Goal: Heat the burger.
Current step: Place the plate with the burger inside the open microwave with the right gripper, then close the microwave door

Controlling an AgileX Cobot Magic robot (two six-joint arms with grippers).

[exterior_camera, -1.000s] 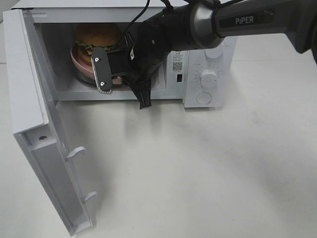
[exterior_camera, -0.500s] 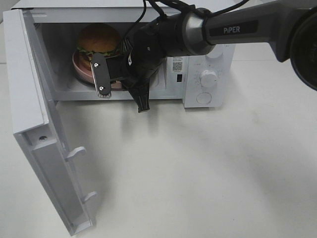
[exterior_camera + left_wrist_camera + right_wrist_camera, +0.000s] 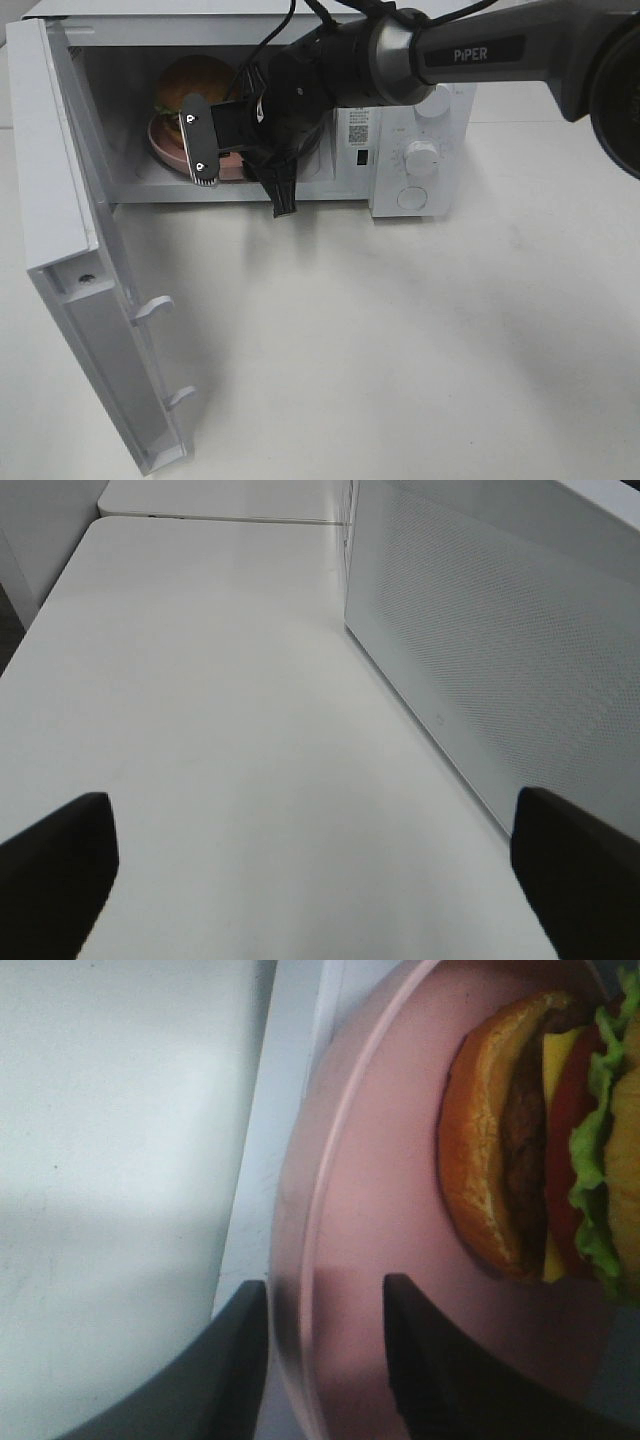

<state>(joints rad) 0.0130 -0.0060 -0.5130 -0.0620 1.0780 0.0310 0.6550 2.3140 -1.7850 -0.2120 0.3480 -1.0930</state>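
The burger (image 3: pixel 190 82) sits on the pink plate (image 3: pixel 160 140) inside the open microwave (image 3: pixel 410 110). My right gripper (image 3: pixel 240 170) reaches into the cavity at the plate's front edge. In the right wrist view the burger (image 3: pixel 530 1150) lies on the plate (image 3: pixel 370 1180), and the right gripper (image 3: pixel 322 1288) straddles the plate's rim with its jaws parted and a gap showing on the inner side. My left gripper (image 3: pixel 312 800) stands wide open over bare table, with nothing between its fingers. It does not show in the exterior high view.
The microwave door (image 3: pixel 70 200) hangs open towards the front left, with two latch hooks on its inner edge. Control knobs (image 3: pixel 422 158) are on the right panel. The left wrist view shows the microwave's perforated side wall (image 3: pixel 500 630) beside white table (image 3: pixel 200 730).
The right gripper has shifted a little left and deeper into the cavity with the plate. Its jaws, shut on the plate's rim before, have parted.
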